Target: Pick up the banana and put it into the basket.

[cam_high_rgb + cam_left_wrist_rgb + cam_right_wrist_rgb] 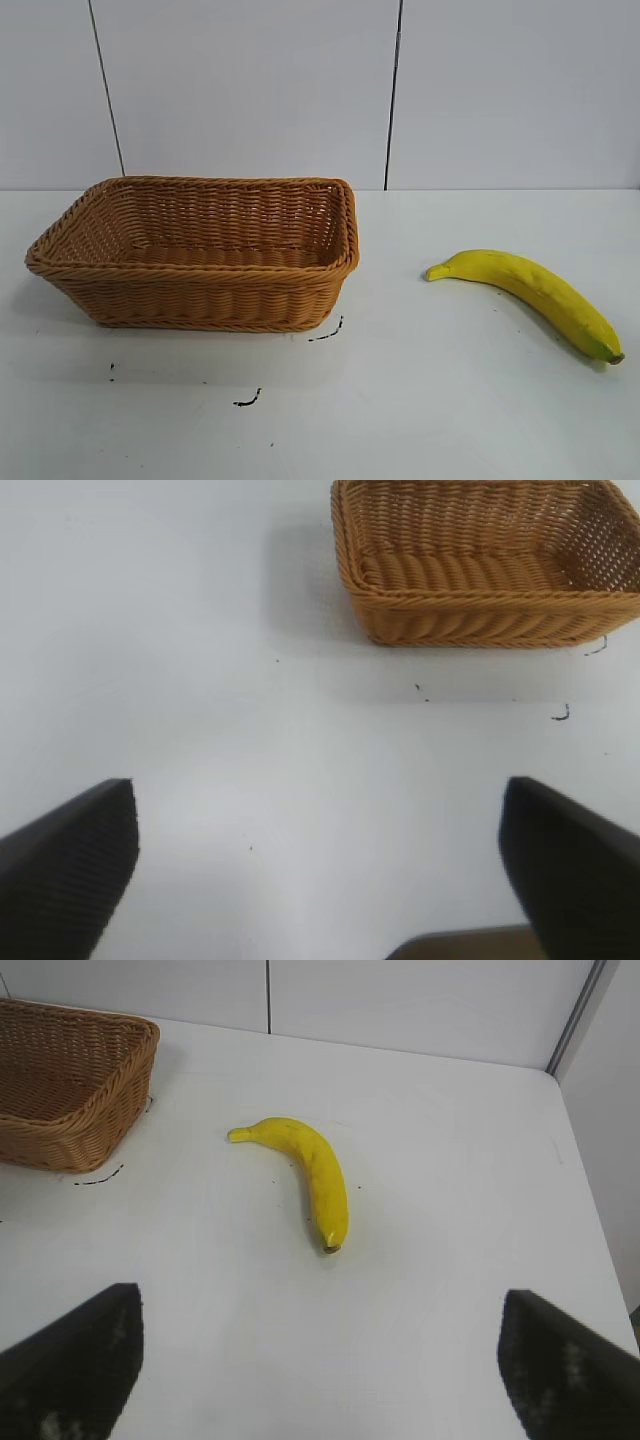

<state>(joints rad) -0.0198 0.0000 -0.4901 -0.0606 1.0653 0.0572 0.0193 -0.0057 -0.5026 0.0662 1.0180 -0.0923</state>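
Note:
A yellow banana [535, 295] lies flat on the white table at the right, also seen in the right wrist view [315, 1175]. The tan wicker basket [205, 300] stands at the left with nothing in it; its rim shows in both wrist views [480, 600] [135, 1035]. My right gripper [320, 1360] hangs open, short of the banana, its dark fingers [75, 1360] wide apart with only table between them. Over bare table, away from the basket, my left gripper [320, 865] is open too. Neither arm shows in the exterior view.
Small black marks [248, 400] dot the table in front of the basket. A white panelled wall [250, 90] closes the back. The table's right edge [590, 1210] runs well to the right of the banana.

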